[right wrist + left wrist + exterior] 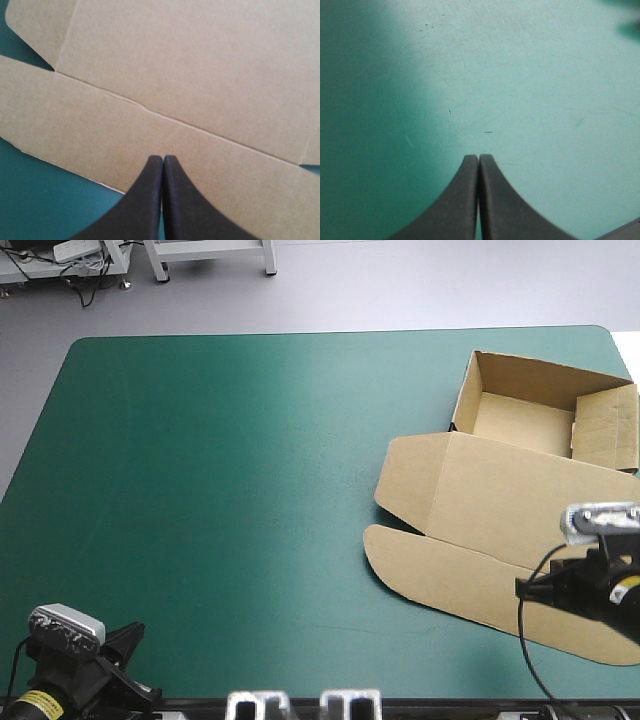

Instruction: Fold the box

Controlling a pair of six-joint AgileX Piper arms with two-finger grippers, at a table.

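The brown box (500,500) lies at the table's right side as an open tray (540,410) with raised walls toward the far edge, its lid (470,530) flat toward me. In the right wrist view the flat lid (165,75) with its crease fills the scene ahead of my right gripper (163,159), which is shut with nothing held and sits over the lid's front flap. My right gripper (535,588) hovers above the lid's near right part. My left gripper (479,158) is shut over bare teal-green cover, at the table's near left corner (125,640), far from the box.
The teal-green cover (220,480) stretches bare across the table's left and middle. The box's right wall reaches close to the table's right edge (625,355).
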